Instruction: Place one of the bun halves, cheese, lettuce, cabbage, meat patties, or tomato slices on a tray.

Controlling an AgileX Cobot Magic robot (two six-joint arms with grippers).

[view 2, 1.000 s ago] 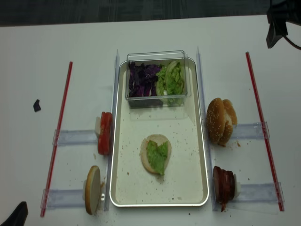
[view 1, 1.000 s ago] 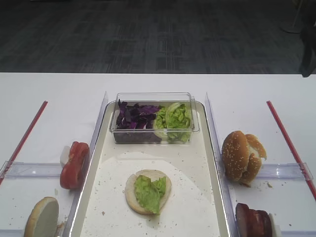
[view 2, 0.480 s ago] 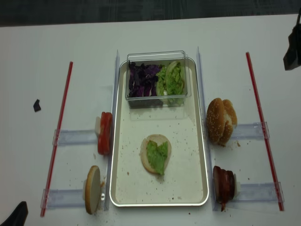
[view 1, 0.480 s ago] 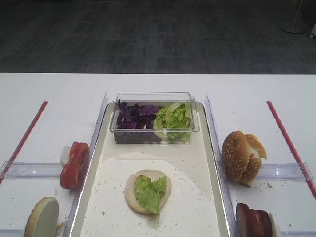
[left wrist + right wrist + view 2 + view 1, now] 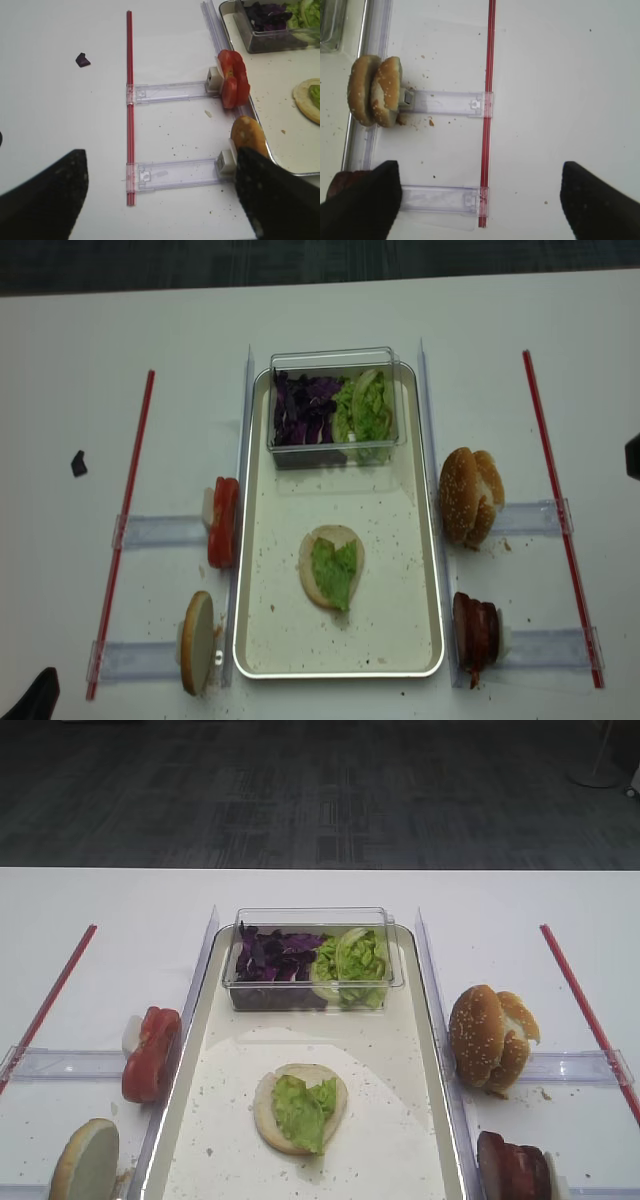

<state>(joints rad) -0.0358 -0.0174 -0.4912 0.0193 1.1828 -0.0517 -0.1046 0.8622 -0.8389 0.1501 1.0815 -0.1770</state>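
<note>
Crinkled light-green lettuce (image 5: 333,574) lies on a pale bun half (image 5: 318,547) in the cream tray (image 5: 395,570); both grippers (right (image 5: 480,197), left (image 5: 160,192)) gape wide, empty.

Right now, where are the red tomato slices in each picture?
Exterior high: the tomato slices stand at left, just outside the tray.
Exterior high (realsense): the slices are left of middle, beside the tray's left rim.
Left wrist: upper right, at the end of a clear plastic holder.
Right wrist: not in it.
Shared landmark: the tray's left edge, right next to the slices.
</note>
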